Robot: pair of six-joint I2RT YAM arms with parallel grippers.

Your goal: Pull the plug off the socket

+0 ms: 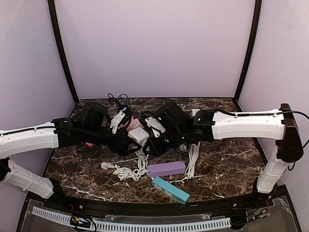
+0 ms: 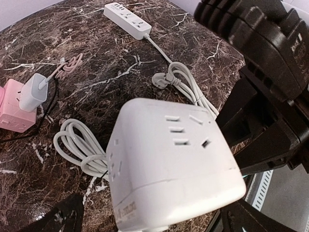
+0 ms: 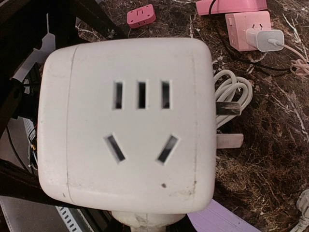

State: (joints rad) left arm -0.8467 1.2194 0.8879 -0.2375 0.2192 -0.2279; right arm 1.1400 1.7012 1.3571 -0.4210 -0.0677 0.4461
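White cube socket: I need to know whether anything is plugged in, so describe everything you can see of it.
The white cube socket is glossy plastic with rounded corners and seam lines. The face toward the right wrist camera shows three narrow slots above two slanted ones, all empty; the faces seen from the left wrist are empty too. A white plug is plugged into one end. It is held tilted above the marble table by the right pincer.
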